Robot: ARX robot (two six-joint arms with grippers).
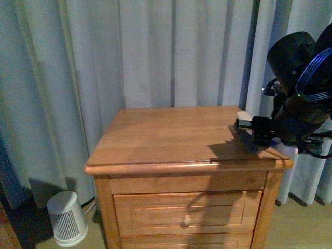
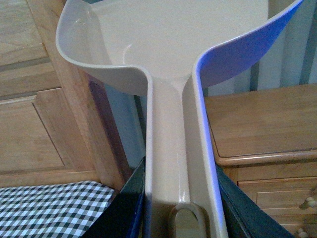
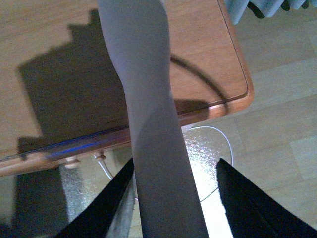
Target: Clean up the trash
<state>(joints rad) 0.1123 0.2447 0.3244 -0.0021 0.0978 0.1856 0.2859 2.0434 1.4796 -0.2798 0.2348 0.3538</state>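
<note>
Black right arm [image 1: 291, 58], blue cable [image 1: 312, 70], green light [image 1: 299, 95]

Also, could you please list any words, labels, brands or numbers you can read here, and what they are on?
None: no readable text, label, brand or number shows on the wooden nightstand, the beige dustpan, the grey handle or the white ribbed appliance on the floor, in any view.

One wooden cabinet [image 1: 187, 140], with two drawers [image 1: 155, 207] showing in the front view and one knob [image 1: 187, 221] there; two knobs in the left wrist view. At least two curtains [image 1: 155, 52]. One white ribbed unit [image 1: 67, 218] on the floor. One arm [image 1: 298, 78]. One brush [image 1: 248, 132]. One dustpan [image 2: 163, 44]. One checked pillow [image 2: 49, 208]. One panelled board [image 2: 29, 124]. One white cable [image 3: 225, 136].
</note>
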